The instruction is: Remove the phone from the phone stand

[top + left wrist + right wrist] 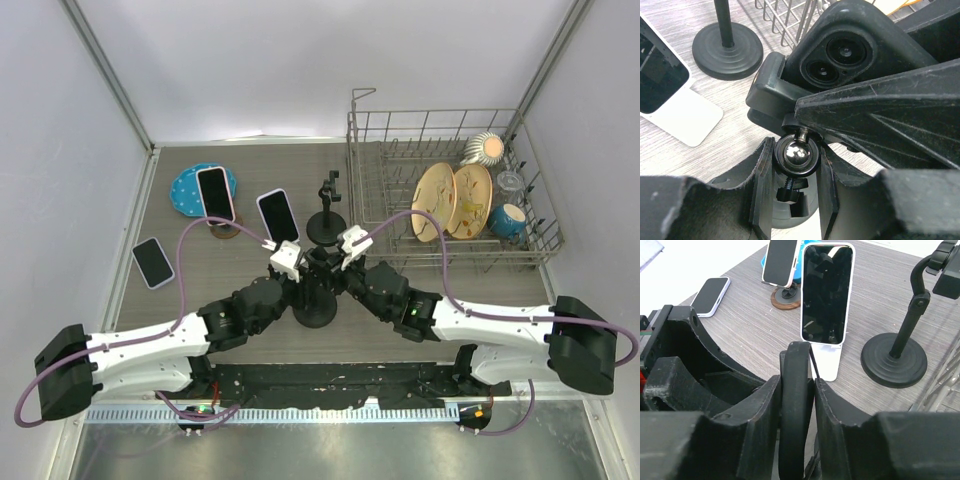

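Note:
The phone [840, 55], in a black case with two camera lenses, sits clamped in the black phone stand [769, 85] at mid table; its round base [315, 312] shows in the top view. My left gripper [796, 156] is shut on the stand's ball joint below the clamp, a pad against each side. The right wrist view shows the phone [796, 370] edge-on, and my right gripper [796, 390] is closing on it with a pad on each face. Seen from above, the left gripper [300, 268] and right gripper [333, 260] meet over the stand.
A white phone on a white stand [278, 215] stands just behind. Another phone leans on a wooden stand [215, 193] by a blue plate, and a third lies flat [153, 262] at the left. An empty black stand [327, 215] and a dish rack [450, 245] are at the right.

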`<state>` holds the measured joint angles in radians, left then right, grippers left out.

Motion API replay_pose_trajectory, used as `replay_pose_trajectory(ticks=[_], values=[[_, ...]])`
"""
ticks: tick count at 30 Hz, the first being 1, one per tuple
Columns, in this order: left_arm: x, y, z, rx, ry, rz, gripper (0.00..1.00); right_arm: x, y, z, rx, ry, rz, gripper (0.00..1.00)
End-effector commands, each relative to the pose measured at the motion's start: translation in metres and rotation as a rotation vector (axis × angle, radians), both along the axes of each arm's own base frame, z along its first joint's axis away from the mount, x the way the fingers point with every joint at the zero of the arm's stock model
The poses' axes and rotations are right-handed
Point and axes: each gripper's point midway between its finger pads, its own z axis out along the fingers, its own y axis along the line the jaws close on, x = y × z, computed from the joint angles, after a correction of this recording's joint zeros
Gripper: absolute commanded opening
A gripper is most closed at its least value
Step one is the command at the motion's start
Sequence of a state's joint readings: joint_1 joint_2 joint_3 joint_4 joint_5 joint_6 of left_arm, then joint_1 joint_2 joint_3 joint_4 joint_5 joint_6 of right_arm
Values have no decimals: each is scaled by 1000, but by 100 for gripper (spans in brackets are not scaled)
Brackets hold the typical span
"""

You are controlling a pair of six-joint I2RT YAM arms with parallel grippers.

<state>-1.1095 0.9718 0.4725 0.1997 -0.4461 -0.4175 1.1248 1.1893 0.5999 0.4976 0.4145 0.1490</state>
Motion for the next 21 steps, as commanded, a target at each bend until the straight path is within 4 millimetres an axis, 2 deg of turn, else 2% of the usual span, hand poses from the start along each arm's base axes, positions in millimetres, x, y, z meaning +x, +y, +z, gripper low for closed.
replay_pose_trajectory(ticks=[1, 2, 6, 7, 8, 9, 10, 11, 12, 13, 15, 16, 19, 21], values=[[-10, -5, 3, -85, 49, -19, 0, 7, -6, 29, 62, -47, -38, 32], [-9, -5, 4, -87, 43, -18, 0, 6, -6, 29, 53, -43, -36, 25], [-8, 2, -3, -39, 15, -17, 0, 5, -16, 49, 86, -40, -58, 11], [-8, 2, -5, -24, 10, -19, 0, 4, -18, 44, 64, -11, -67, 9], [-7, 4, -8, 0, 3, -22, 0, 6, -18, 57, 80, -7, -83, 6], [-7, 5, -11, 32, -9, -30, 0, 7, -18, 59, 73, 6, -90, 5], [-6, 6, -12, 51, -14, -30, 0, 8, -19, 49, 22, 40, -100, 4], [-5, 7, -16, 71, -12, -29, 0, 9, -15, 61, 43, 51, -107, 3], [-5, 7, -17, 83, -16, -32, 0, 9, -13, 61, 29, 65, -107, 3], [-5, 7, -17, 93, -22, -37, 0, 9, -12, 52, -9, 91, -107, 3], [-5, 6, -17, 98, -28, -46, 0, 8, -6, 59, 8, 115, -97, 2], [-5, 6, -16, 100, -36, -51, 0, 9, -5, 53, -10, 131, -100, 1], [-5, 5, -14, 106, -51, -64, 0, 11, -3, 53, -6, 157, -120, 1], [-5, 6, -12, 120, -70, -74, 7, 11, -3, 46, -37, 179, -127, 1]])
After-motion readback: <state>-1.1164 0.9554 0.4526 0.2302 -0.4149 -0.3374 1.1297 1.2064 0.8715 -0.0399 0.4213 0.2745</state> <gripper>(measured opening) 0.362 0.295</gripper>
